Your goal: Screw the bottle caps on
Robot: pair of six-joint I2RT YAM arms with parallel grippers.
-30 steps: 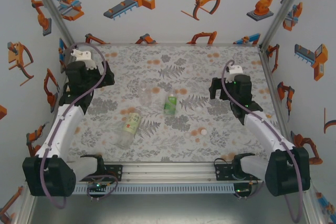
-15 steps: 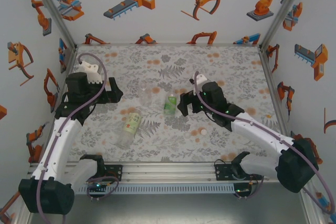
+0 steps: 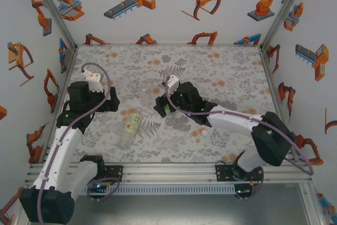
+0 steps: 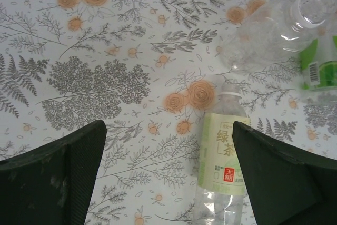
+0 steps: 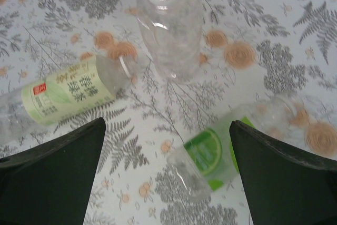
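Left gripper [image 4: 168,135]: jaws released, empty, near the lying yellow-green bottle [image 4: 223,156], its base cut off. Right gripper [image 5: 167,130]: jaws released over the green bottle [image 5: 210,156], part-hidden from above. Plain bottle [image 5: 169,25] faint. Cap [image 3: 202,131] tiny on the worktop [image 3: 226,67].

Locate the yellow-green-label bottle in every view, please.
Top external: yellow-green-label bottle lies on its side, left of centre.
Left wrist: the bottle is at lower right, neck pointing up.
Right wrist: the bottle is at the left edge.
Shared landmark: plain clear bottle, just past its neck.
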